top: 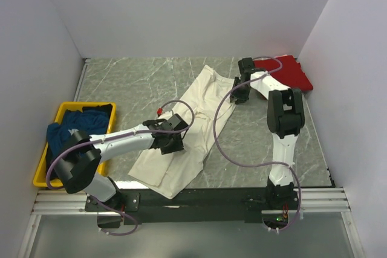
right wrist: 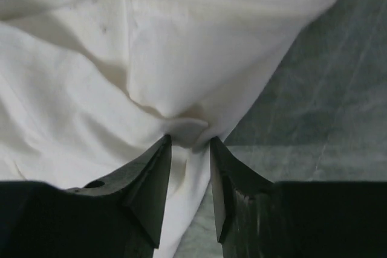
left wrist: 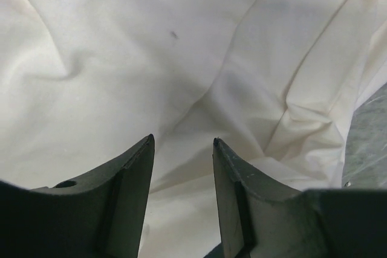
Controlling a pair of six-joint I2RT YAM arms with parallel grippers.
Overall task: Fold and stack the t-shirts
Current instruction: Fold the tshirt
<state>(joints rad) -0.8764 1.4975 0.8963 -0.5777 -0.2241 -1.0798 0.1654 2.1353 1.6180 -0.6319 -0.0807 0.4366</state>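
top view: cream t-shirt sprawls at the middle of the table, red t-shirt folded at the far right corner. left wrist: left end effector wide above cloth, empty. right wrist: right end effector narrow, open at the shirt's edge, likely to fold.

Under me lies a grey table top, marbled with thin white veins. Plain white panels close it in on three sides: the left wall, the back wall and the right wall. Pale metal rails run along the near edge. The light is even and the shadows are soft.
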